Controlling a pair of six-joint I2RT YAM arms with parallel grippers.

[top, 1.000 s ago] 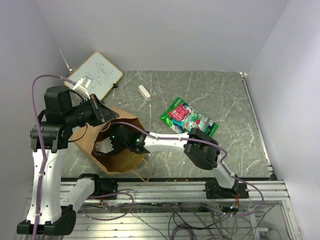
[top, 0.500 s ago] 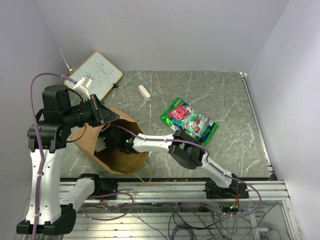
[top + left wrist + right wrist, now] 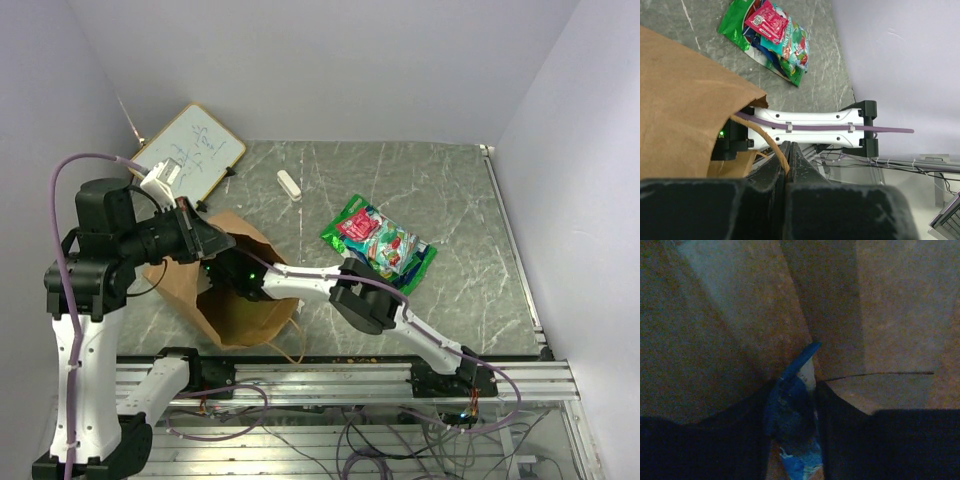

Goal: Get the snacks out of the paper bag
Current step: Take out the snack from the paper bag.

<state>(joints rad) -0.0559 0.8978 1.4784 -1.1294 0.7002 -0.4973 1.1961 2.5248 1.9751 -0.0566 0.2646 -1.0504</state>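
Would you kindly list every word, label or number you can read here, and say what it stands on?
Nothing is clear enough to quote.
Whiteboard: dark handwriting, too small to read.
Red packet: white label patch and print, blurred.
Multicoloured packet: printing, blurred.
Blue packet inside the paper bag: too dark, no print legible.

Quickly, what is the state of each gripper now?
Left gripper: closed on the handle of the paper bag.
Right gripper: inside the bag, closed on a blue packet.
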